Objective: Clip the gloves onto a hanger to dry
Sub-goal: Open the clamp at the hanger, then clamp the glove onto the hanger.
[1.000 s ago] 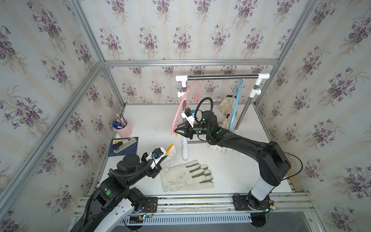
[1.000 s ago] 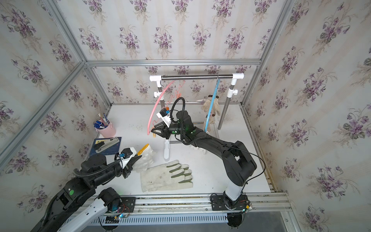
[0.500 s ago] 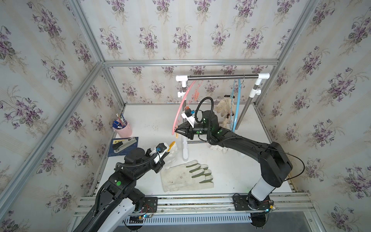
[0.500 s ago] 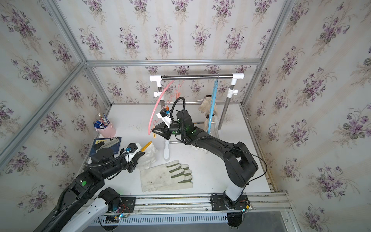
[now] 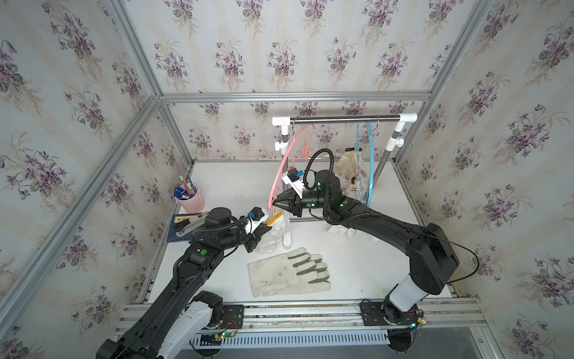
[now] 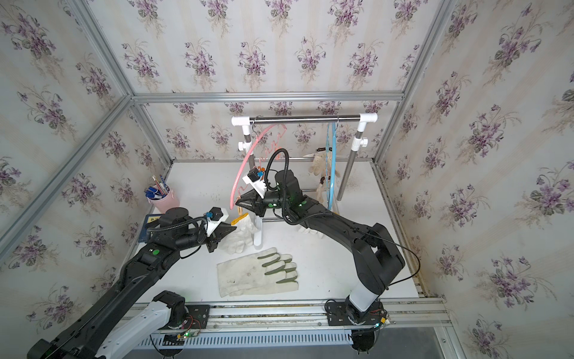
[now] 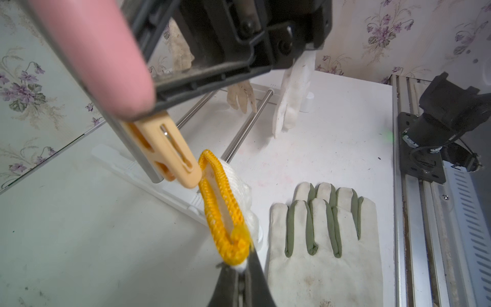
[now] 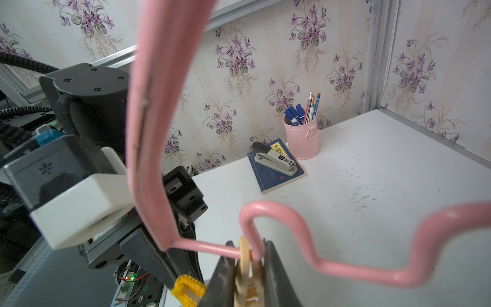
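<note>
Your L gripper (image 7: 240, 267) is clamped on yellow-cuffed knit glove (image 7: 221, 202); R gripper (image 8: 247, 245) squeezes peach clip (image 8: 244, 259) on pink hanger (image 8: 148, 133).

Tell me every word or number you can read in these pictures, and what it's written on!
No text here reads clearly enough to quote.
Long grey stapler: white print on its dark side label, too small to read.
Blue notebook under it: dark characters on a yellow label, too blurred.
Pens in the pink metal cup: any print too small.
Grey camera housing: a small star-like mark, no letters.
</note>
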Robot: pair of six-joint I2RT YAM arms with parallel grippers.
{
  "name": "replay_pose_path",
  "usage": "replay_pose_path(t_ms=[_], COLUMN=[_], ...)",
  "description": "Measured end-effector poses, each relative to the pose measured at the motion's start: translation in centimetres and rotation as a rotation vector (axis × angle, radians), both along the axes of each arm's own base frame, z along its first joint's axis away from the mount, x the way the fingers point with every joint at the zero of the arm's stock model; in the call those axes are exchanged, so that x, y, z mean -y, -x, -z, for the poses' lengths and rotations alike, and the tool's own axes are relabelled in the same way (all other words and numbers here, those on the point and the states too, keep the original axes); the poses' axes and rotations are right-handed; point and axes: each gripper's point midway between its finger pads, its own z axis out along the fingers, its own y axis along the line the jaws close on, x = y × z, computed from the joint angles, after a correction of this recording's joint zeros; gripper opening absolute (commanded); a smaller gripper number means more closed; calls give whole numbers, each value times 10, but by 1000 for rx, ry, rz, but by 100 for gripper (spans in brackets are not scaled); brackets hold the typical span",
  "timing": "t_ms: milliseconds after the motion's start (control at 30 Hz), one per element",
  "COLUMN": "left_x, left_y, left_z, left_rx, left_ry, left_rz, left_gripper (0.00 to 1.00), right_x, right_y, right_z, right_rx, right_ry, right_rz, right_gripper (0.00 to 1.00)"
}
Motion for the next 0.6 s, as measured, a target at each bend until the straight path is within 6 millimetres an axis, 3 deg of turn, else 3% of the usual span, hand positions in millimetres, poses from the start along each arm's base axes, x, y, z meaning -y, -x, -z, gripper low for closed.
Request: replay_pose_path(t_ms=[333,600], left_x=[1,-5], left_y=[-6,-14], left_z=[-1,23], left_rx=[50,13], left_ry=[-10,-43], left_rz=[16,2], left_gripper=[0,0], right_x=[1,3], right_y=[0,2], right_z=[2,0], right_rx=[9,10], right_ry=[7,12], right_rz=[0,-2], right_gripper=[13,14])
